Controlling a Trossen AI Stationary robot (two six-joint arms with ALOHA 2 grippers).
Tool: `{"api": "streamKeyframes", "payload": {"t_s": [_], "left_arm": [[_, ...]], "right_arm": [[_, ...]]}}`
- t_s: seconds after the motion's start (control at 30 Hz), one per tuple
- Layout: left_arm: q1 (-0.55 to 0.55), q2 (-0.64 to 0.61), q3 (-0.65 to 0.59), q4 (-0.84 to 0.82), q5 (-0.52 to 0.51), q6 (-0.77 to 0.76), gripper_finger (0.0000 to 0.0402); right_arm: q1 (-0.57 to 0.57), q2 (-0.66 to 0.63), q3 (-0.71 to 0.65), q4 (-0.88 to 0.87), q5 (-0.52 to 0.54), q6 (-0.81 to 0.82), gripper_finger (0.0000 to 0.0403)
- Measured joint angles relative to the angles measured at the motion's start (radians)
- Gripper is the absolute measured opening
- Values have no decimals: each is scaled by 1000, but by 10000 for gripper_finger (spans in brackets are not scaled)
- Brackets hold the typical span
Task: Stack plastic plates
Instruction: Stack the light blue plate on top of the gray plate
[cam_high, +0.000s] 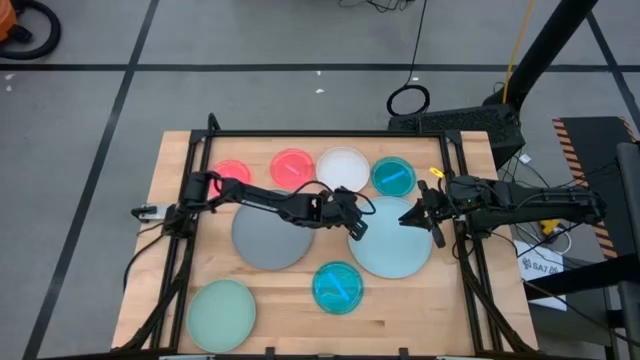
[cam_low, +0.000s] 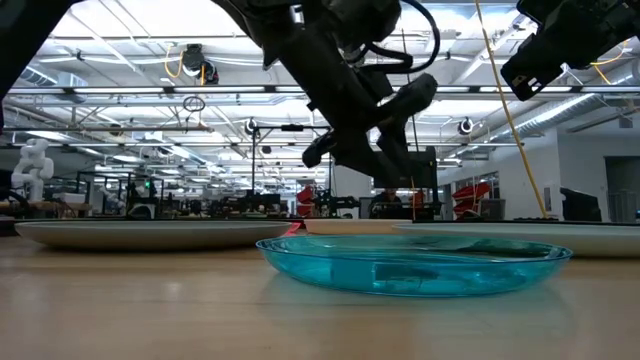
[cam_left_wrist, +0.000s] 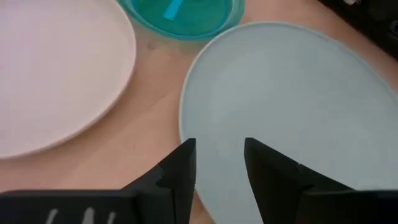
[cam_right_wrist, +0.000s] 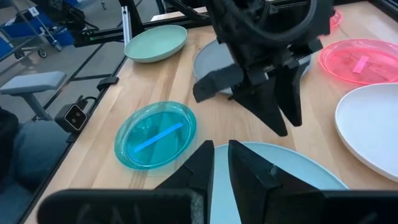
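Observation:
Several plastic plates lie flat on the wooden table. Along the far side are two pink-red ones (cam_high: 231, 172) (cam_high: 293, 167), a white one (cam_high: 343, 168) and a teal one (cam_high: 393, 176). Nearer lie a large grey plate (cam_high: 265, 240), a large pale blue plate (cam_high: 398, 248), a second teal plate (cam_high: 338, 287) and a pale green plate (cam_high: 221, 313). My left gripper (cam_left_wrist: 219, 158) is open, slanting down over the pale blue plate's left rim (cam_left_wrist: 186, 118), with nothing between its fingers. My right gripper (cam_right_wrist: 221, 158) hangs shut and raised over that plate's right part.
The black frame rails (cam_high: 330, 133) run along the table's far edge and both sides. The near teal plate (cam_low: 410, 262) fills the front of the low view. Bare wood shows between the grey plate and the pale green plate and at the table's near right corner (cam_high: 440, 315).

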Motion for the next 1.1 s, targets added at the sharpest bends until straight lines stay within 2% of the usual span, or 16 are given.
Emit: {"api": "streamKeyframes", "payload": {"t_s": [0.5,1.1], "left_arm": [[8,116,-1,83,-9,10,143],[7,148,-1,90,-16,8,143]], "right_arm": [[0,0,-1,-8,0,-29,43],[-1,0,-1,-8,0,-37,43]]}}
